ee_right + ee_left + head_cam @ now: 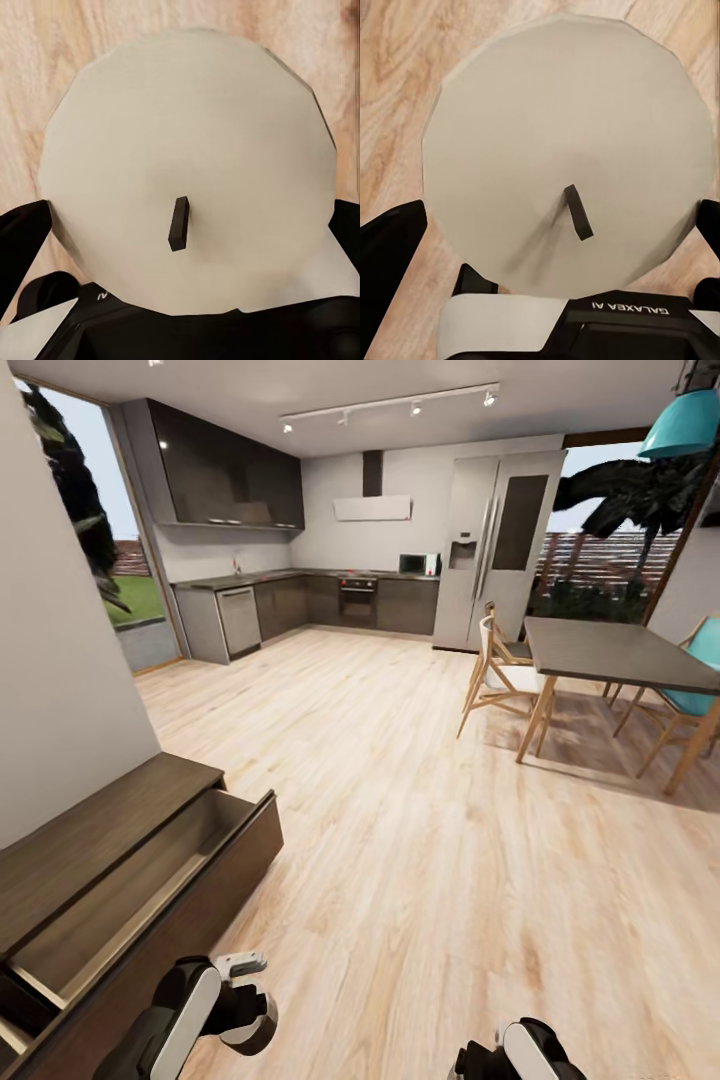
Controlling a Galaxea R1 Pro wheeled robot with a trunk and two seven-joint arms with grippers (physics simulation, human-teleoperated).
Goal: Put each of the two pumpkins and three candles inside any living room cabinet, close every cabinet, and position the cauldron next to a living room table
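Head view: the dark wood cabinet [120, 880] sits low against the wall on the robot's left, one drawer [130, 895] pulled out, its pale interior bare as far as can be seen. Left arm [190, 1015] is low, just beside the drawer front; right arm [525, 1055] is at the frame's lower edge over plank floor [420, 840]. Dining table [620, 655] and chairs stand well apart, kitchen beyond. No pumpkins or cauldron here.

Left wrist view: the left gripper [561, 217] is closed onto a grey-beige candle [566, 142], dark fingers at both flanks, short black wick [578, 212] toward the camera, floor behind.

Right wrist view: the right gripper [187, 217] likewise clamps a second candle [187, 150], wick [178, 223] visible.

Judgement: both loads are ready to stow. Swing the left over the open drawer first, lower the candle clear of the front lip before releasing, and set it toward one end to leave room for the right arm's candle.
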